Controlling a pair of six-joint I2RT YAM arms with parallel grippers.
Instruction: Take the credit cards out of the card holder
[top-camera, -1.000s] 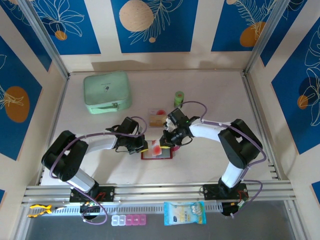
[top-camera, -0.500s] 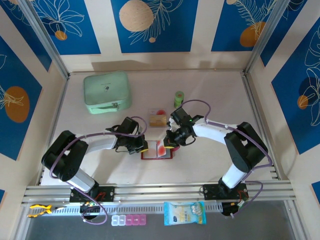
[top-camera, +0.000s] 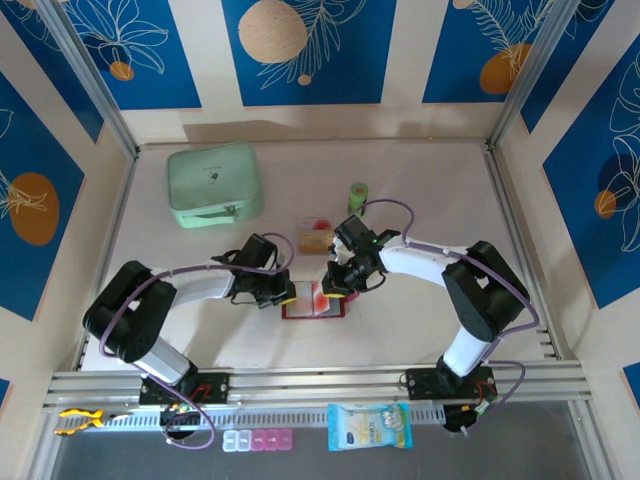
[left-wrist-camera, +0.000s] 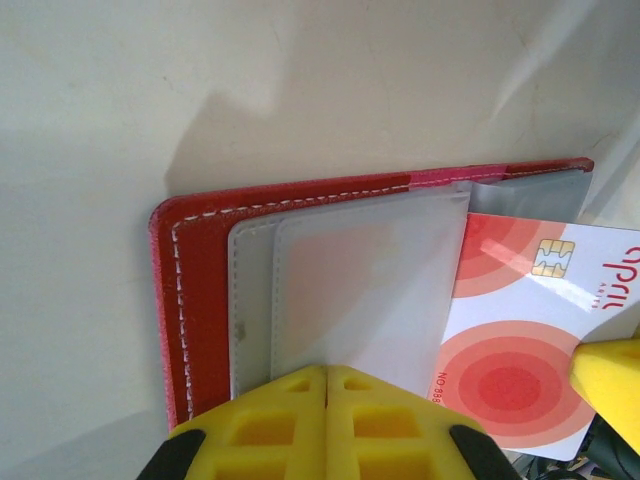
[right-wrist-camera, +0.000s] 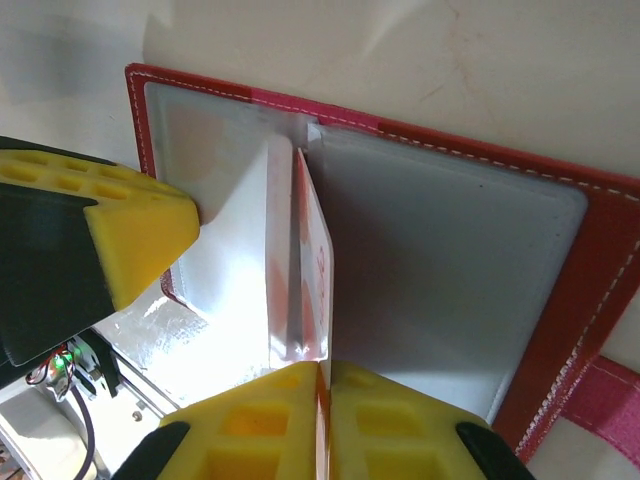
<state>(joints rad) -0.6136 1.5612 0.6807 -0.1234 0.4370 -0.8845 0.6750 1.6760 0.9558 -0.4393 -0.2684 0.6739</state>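
two credit cards (top-camera: 314, 236), one card holder (left-wrist-camera: 195, 300), one mint case (top-camera: 214, 184)

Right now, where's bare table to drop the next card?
Biggest bare table: far right, between the small green item and the right rail. Also the near strip between card holder and front rail. Crowded: centre, where left tool, right tool pinching a card, and a loose card bunch up.
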